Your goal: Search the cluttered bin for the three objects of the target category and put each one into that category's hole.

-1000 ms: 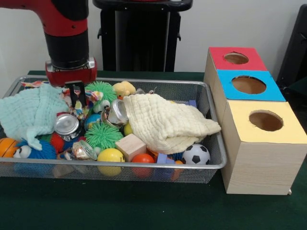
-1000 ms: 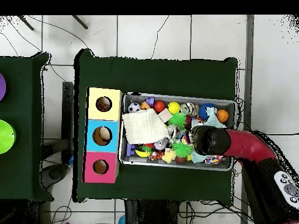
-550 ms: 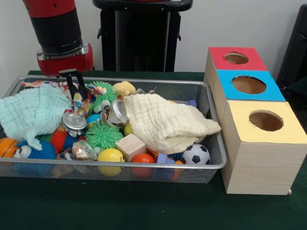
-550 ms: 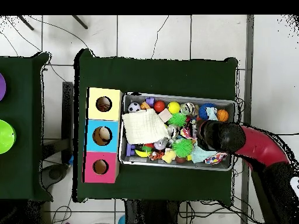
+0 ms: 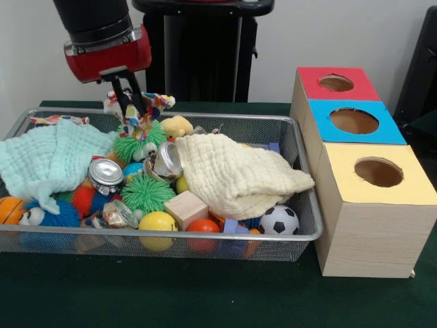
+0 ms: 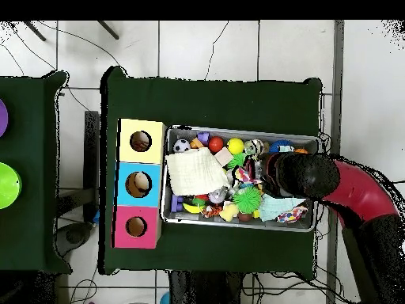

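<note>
With the black two-finger gripper (image 5: 130,98) pinching the dangling multicoloured cloth, lift clear of the wire-mesh bin (image 5: 300,157) before carrying it toward the wooden three-hole box (image 5: 362,205).

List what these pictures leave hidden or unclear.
- Front view: whatever lies under the yellow cloth and the green cloth.
- Overhead view: the gripper and its cloth, covered by the arm.
- Both views: inside the box holes, too dark.
- Front view: the multicoloured cloth in the gripper, partly hidden by the fingers.

Wire mesh bin (image 5: 300,147) left of three-hole wooden box (image 5: 369,205); cream muslin cloth (image 5: 239,174) inside at right, mint cloth (image 5: 41,160) at left, small toys between.
</note>
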Controlling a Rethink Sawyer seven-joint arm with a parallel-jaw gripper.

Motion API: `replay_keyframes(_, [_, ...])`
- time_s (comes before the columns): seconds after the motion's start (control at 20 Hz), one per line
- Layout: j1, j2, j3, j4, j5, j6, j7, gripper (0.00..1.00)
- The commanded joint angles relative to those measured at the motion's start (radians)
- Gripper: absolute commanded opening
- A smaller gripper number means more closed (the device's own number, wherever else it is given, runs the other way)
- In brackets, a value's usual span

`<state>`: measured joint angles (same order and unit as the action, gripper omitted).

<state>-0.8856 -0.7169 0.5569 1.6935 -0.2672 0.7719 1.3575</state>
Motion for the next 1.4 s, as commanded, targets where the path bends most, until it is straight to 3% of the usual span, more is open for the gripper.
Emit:
replay_keyframes(0.05, [0.052, -0.026, 0.073, 0.063, 0.036, 0.039, 0.012, 0.00])
replay_keyframes(0.35, [0.225, -0.039, -0.008, 0.063, 0.041, -0.094, 0.237, 0.00])
replay_keyframes(0.55, [0.304, -0.030, -0.047, 0.052, 0.083, -0.157, 0.310, 0.00])
replay_keyframes(0.85, [0.380, 0.024, -0.090, 0.005, 0.141, -0.200, 0.306, 0.00])
replay_keyframes(1.05, [0.397, 0.012, -0.096, 0.040, 0.145, -0.258, 0.265, 0.00])
replay_keyframes(1.4, [0.443, 0.026, -0.141, 0.024, 0.164, -0.264, 0.271, 0.00])
